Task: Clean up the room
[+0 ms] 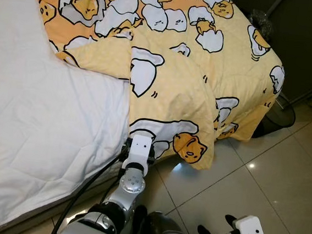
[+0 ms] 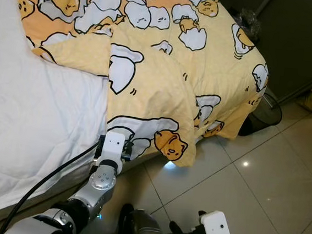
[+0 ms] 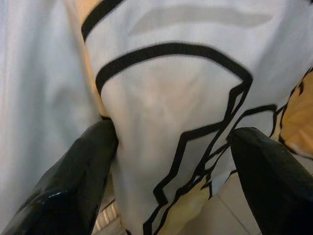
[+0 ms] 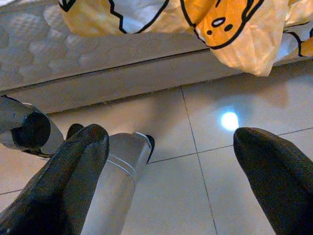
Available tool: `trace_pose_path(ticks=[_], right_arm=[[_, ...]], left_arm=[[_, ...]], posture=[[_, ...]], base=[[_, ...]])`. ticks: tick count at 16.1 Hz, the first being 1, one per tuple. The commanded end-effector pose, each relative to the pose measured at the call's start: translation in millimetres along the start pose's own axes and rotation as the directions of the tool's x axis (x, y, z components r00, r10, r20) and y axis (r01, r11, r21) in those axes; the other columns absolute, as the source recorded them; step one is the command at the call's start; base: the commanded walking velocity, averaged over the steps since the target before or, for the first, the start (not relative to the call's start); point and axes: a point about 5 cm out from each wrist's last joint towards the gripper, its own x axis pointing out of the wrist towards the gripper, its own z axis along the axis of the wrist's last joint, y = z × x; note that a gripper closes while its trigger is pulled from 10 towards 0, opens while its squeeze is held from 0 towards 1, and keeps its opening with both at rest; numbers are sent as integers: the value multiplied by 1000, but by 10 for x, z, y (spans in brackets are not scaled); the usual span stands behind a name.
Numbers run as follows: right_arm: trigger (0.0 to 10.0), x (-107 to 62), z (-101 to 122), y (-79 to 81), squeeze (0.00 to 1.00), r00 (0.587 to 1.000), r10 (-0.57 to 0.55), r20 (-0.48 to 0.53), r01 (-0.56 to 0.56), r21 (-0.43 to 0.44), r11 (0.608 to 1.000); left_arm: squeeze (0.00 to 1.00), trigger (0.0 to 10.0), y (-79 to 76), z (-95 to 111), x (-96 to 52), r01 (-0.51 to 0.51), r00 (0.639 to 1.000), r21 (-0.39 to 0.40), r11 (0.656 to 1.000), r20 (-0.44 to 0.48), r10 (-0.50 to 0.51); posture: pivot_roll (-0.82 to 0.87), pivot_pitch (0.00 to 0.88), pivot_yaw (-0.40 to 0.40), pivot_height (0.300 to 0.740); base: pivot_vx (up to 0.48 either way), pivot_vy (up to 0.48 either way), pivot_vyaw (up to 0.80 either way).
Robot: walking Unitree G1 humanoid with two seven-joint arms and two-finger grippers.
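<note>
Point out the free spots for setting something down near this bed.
Free: the white sheet, left of the yellow blanket; the tiled floor right of the blanket's hanging corner. Crowded: the bed edge where the left gripper straddles the blanket, and the floor near the right gripper.

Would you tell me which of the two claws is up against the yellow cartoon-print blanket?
The left claw: its open black fingers straddle the hanging edge of the yellow cartoon-print blanket. The right claw, also open, hangs low over the tiled floor.
</note>
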Motion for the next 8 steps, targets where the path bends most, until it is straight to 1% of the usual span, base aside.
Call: trace_pose_path(ticks=[1,2,3,4,5,6,7,8], right_arm=[[10000,-98,-45,-30,0,999,-10,-35,10,-10,1000],[10000,-158,-60,-31,0,999,-13,-46,12,-15,1000],[10000,-181,-65,-30,0,999,-15,-49,14,-17,1000],[10000,-244,-79,-32,0,998,-24,-60,23,-17,1000],[10000,-274,-82,-24,0,998,-27,-62,26,-17,1000],[10000,-288,-79,-18,0,998,-28,-63,27,-17,999],[10000,-322,-74,-6,0,998,-29,-63,28,-18,999],[10000,-342,-73,0,0,997,-31,-66,30,-19,999]], left_arm=[[0,10000,-306,188,8,94,996,-27,995,0,-94],[0,10000,-319,199,28,104,994,-49,993,-35,-106],[0,10000,-319,199,33,103,993,-55,993,-46,-105],[0,9804,-360,200,36,137,986,-91,986,-78,-144],[0,8588,-372,198,39,157,981,-112,981,-95,-168],[0,4706,-361,201,47,157,981,-120,980,-99,-169],[0,0,-330,197,63,149,979,-152,977,-113,-167],[0,0,-260,195,93,128,980,-174,976,-128,-151]], posture=[[-221,261,-209,732],[-243,267,-212,732],[-252,268,-214,732],[-268,274,-215,732],[-281,276,-216,732],[-286,279,-217,732],[-297,285,-214,732],[-299,288,-214,732]], base=[[0,0,0],[0,0,0],[0,0,0],[0,0,0],[0,0,0],[0,0,0],[0,0,0],[0,0,0]])
